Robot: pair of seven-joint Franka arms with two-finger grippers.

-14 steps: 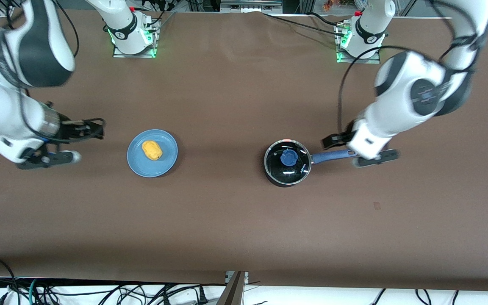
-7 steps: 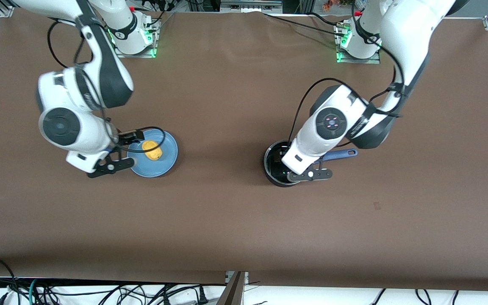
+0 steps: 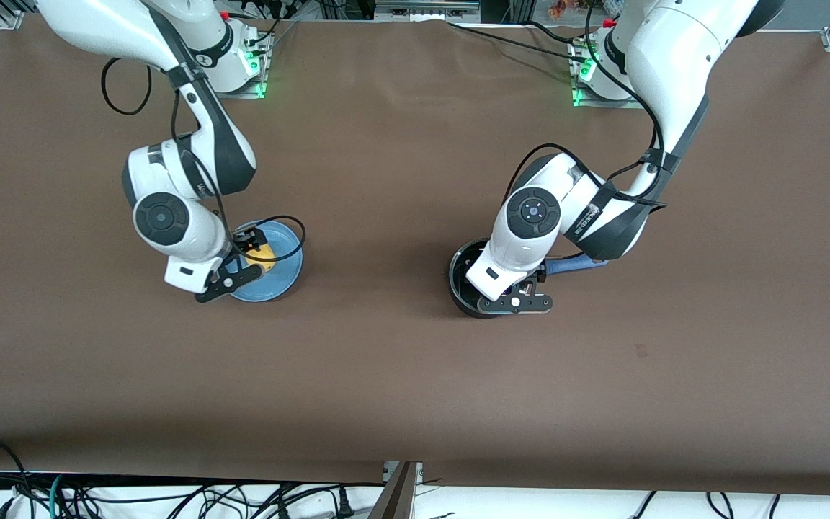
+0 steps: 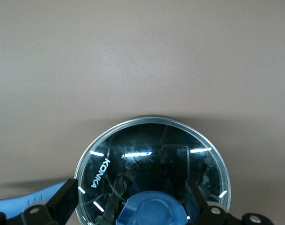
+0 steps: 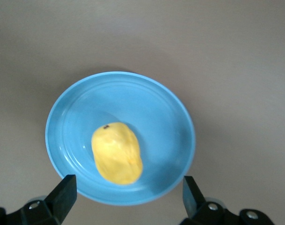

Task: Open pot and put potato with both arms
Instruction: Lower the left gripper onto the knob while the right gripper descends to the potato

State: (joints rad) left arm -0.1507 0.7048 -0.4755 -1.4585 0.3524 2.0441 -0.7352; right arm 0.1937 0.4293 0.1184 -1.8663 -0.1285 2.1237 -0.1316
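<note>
As the front view shows it, both arms bend down over the brown bench (image 3: 386,375) at about middle height of the frame. The right claw (image 3: 242,264) hangs over the blue plate (image 3: 285,270), toward the right arm's end of the bench, and only a small piece of the potato (image 3: 264,254) shows beside the wrist. The left claw (image 3: 501,285) is over the pot (image 3: 458,280), toward the left arm's end. The wrist covers most of the pot, and the blue handle (image 3: 575,265) comes out from under the arm. In this view I cannot tell how the fingers stand.

Seen from the left wrist view, the glass lid (image 4: 154,159) sits shut on the pot and is in the lower half of the frame. The left claw (image 4: 130,190) is spread, with one finger on each side of the blue knob (image 4: 149,211), and the fingers (image 4: 62,204) do not touch the knob. A piece of the handle (image 4: 20,202) shows at the frame's edge.

Seen from the right wrist view, the potato (image 5: 117,153) lies on the plate (image 5: 179,117), a little off its centre. The right claw (image 5: 128,186) is spread wide above it, and its fingers (image 5: 65,193) stand apart from the potato, over the rim of the plate.
</note>
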